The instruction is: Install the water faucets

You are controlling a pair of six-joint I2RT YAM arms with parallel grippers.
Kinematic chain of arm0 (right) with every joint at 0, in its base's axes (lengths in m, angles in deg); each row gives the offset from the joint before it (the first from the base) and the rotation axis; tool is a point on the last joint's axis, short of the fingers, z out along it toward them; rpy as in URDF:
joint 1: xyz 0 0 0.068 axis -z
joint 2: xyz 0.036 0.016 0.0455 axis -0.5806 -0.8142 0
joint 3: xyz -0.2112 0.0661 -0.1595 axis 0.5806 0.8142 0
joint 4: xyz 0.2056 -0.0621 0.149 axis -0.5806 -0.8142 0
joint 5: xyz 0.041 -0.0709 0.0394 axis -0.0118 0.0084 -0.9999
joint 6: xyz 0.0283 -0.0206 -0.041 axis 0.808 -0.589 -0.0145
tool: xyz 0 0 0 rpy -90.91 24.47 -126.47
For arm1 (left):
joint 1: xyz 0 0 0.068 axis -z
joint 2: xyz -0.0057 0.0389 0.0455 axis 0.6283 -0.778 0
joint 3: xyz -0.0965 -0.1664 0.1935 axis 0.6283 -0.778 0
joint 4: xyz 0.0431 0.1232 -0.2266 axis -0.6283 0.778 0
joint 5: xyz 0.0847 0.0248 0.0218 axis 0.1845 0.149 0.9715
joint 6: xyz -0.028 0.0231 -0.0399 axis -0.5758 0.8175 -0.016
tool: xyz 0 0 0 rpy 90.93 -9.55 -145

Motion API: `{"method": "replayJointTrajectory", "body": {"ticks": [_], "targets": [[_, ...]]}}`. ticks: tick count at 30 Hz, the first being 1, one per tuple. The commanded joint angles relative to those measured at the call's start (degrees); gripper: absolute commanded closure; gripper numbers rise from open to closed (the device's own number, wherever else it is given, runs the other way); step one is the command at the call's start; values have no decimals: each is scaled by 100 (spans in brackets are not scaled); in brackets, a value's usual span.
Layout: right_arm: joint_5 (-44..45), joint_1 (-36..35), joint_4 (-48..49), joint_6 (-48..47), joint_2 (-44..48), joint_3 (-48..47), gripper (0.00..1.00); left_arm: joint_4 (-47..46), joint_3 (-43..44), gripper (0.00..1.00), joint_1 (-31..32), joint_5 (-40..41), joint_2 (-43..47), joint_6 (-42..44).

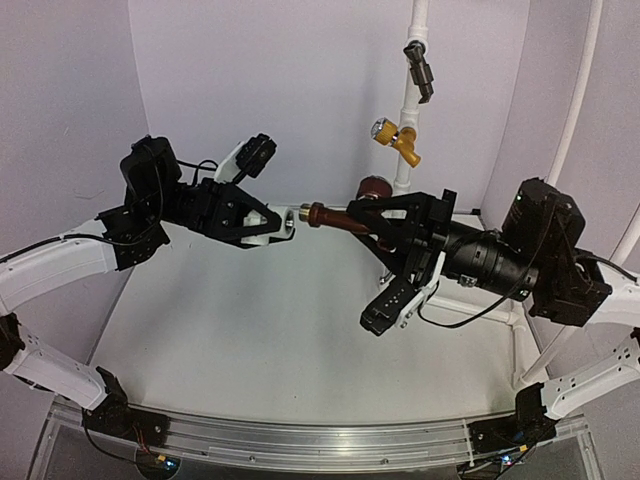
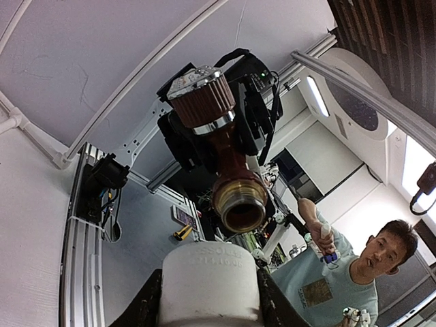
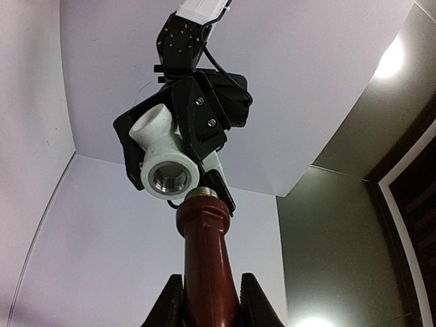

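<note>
top: overhead, rear | 2 wrists: close, face-to-face, share faucet (image 3: pixel 204 259)

The water faucet (image 3: pixel 204 252) has a smooth, glossy reddish-brown body; its threaded stem (image 2: pixel 237 192) looks like coppery metal, and its knob (image 2: pixel 202 103) is finely ribbed round the side above a bright metal ring (image 2: pixel 213 125). The elbow fitting (image 3: pixel 167 163) is smooth matt white plastic with a shiny threaded metal lining. The left tool (image 1: pixel 278 222) and right tool (image 1: pixel 362 222) look matt black. The table (image 1: pixel 250 330) is matt white, with a brushed metal rail (image 1: pixel 320 440) along its near edge
</note>
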Motion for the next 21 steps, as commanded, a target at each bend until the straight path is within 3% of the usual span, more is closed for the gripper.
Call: {"method": "replayJointTrajectory", "body": {"ticks": [1,21], "targets": [[274,-109,562,-266,-68,43,100,118,260,100,153,60,80,180],[422,-235,733,-371,-160,319,100,49,248,100,316,251,198,249]]}}
